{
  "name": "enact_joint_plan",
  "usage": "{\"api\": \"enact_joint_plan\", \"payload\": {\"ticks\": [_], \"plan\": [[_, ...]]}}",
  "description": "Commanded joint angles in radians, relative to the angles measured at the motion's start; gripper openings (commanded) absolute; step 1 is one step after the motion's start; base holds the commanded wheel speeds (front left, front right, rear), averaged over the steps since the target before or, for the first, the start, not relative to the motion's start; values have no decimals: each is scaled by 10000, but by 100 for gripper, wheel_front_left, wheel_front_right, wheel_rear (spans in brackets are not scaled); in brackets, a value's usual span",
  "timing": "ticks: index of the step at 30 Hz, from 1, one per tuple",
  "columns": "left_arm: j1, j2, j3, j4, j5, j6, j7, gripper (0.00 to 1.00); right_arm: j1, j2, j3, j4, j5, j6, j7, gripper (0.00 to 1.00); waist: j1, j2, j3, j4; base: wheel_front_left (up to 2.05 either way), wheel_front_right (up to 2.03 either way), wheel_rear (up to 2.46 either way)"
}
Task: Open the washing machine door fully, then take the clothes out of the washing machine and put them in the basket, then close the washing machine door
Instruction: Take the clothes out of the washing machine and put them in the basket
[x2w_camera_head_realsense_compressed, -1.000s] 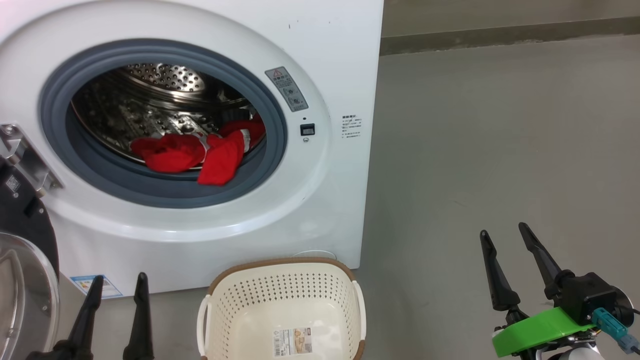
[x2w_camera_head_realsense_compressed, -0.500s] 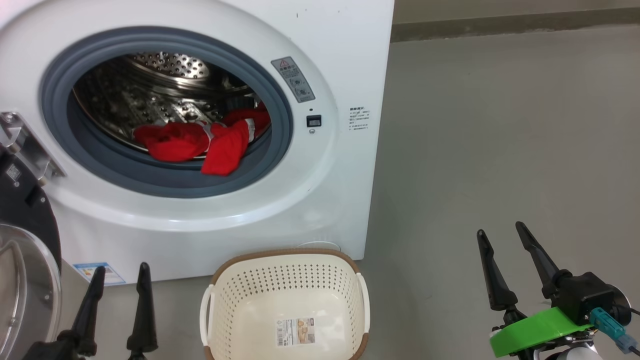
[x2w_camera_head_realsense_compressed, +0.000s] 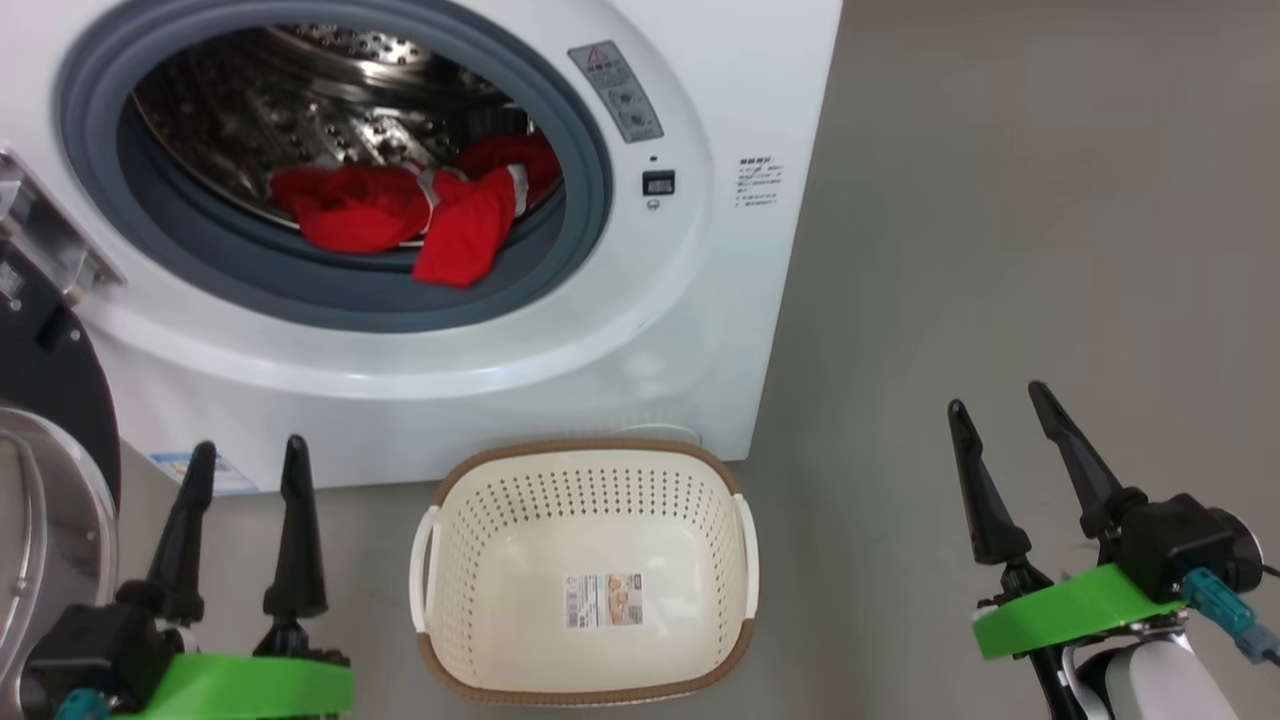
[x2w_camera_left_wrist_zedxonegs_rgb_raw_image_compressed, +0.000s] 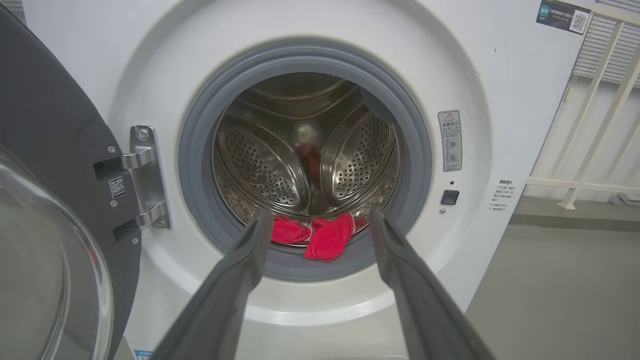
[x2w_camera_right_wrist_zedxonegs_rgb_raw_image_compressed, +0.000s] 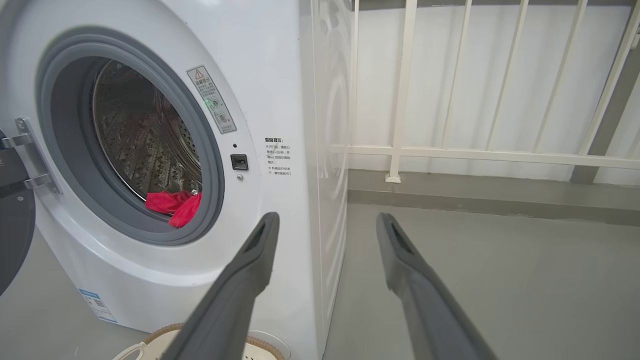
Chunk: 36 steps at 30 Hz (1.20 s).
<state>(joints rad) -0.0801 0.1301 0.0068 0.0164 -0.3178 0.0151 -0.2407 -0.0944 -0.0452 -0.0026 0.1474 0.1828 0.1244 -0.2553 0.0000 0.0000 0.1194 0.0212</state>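
Head view, largest first. We log the washing machine (x2w_camera_head_realsense_compressed: 700, 300) filling the frame from 9 round to 1 o'clock, its mouth bare, with the grey rubber ring (x2w_camera_head_realsense_compressed: 590, 150) and steel drum (x2w_camera_head_realsense_compressed: 250, 110) exposed. The washing machine door (x2w_camera_head_realsense_compressed: 40, 400) is swung out at 8 o'clock, glass bowl at the frame edge. We judge the opening step done. The door sits just beside our left arm, so there is little room to sweep on that side. Bare floor (x2w_camera_head_realsense_compressed: 1000, 200) runs from 1 to 4 o'clock and is the freest room. In the right wrist view a white railing (x2w_camera_right_wrist_zedxonegs_rgb_raw_image_compressed: 400, 90) closes it off behind the machine.

The basket (x2w_camera_head_realsense_compressed: 590, 455) stands at 6 o'clock, empty, its far rim near the machine's foot and below the mouth. We think it was placed there for a short carry from drum to basket. The clothes (x2w_camera_head_realsense_compressed: 400, 205) lie at 11 o'clock in the drum bottom. One red fold drapes over the ring's lower lip, a handy edge to pinch.

The left gripper (x2w_camera_head_realsense_compressed: 249, 447) is at 7 o'clock and the right gripper (x2w_camera_head_realsense_compressed: 998, 398) at 4 o'clock. Both have their fingers spread and hold nothing, well apart from the clothes. The left wrist view frames the red heap between its fingers, so we judge the left arm likelier to reach in. The ring's lip is the edge to clear.
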Motion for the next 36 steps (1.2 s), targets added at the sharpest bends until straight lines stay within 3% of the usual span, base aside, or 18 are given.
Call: {"api": "enact_joint_plan", "payload": {"ticks": [1, 20, 36], "plan": [[-434, 121, 309, -174, 3, 77, -106, 100, -413, -51, 223, -296, -71, 63, -65, 100, 0, 0, 319, 159, 0, 0, 0], [-3461, -229, 443, 886, -19, -265, -207, 100, -1417, -51, 256, -596, -355, 63, -65, 100, 0, 0, 2497, 345, 0, 0, 0], [-6345, -466, 731, 2914, 20, -852, -209, 100, -2012, -51, 312, -714, -444, 63, -65, 100, 0, 0, 3860, 116, 0, 0, 0]]}}
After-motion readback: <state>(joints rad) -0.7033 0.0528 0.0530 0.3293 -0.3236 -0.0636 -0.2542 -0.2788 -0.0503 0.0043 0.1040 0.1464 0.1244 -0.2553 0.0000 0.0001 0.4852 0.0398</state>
